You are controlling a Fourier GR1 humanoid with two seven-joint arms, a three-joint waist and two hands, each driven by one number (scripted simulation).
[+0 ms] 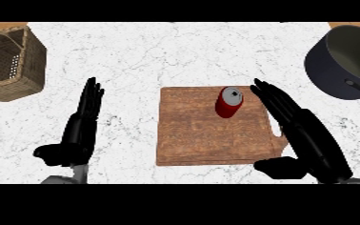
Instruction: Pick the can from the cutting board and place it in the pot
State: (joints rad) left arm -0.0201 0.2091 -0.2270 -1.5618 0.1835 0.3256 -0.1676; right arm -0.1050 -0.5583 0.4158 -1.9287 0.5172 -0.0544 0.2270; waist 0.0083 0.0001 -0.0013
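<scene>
The can (229, 102) stands upright on the cutting board (204, 133), toward the board's far right part, its grey lid facing up. Standing this way it offers its round side to a hand coming in level, which is likely why the right hand (299, 126) is turned as it is: edge-on, palm facing left toward the can, fingers (271, 97) straight and lying close together, thumb (277, 166) spread off to the near side. The hand holds nothing. The can sits just to the left of its fingertips, close but, as far as can be told, not touching. The open gap between thumb and fingers faces the can, so the hand looks set to slide left and wrap round it.

The pot (337, 69) lies beyond and to the right of the right hand, partly cut by the view's edge, its dark mouth open upward. It is on the same side as the hand nearest the can, so this hand seems the natural one for the carry.

The left hand (77, 133) rests at the left of the board, well apart from the can, fingers straight and together, pointing away, holding nothing. A wicker basket (17, 64) sits beyond it and to its left, on the marble counter (141, 57), and seems to have no part in the job.

The pick is not yet made; closing on the can comes next, I judge.
</scene>
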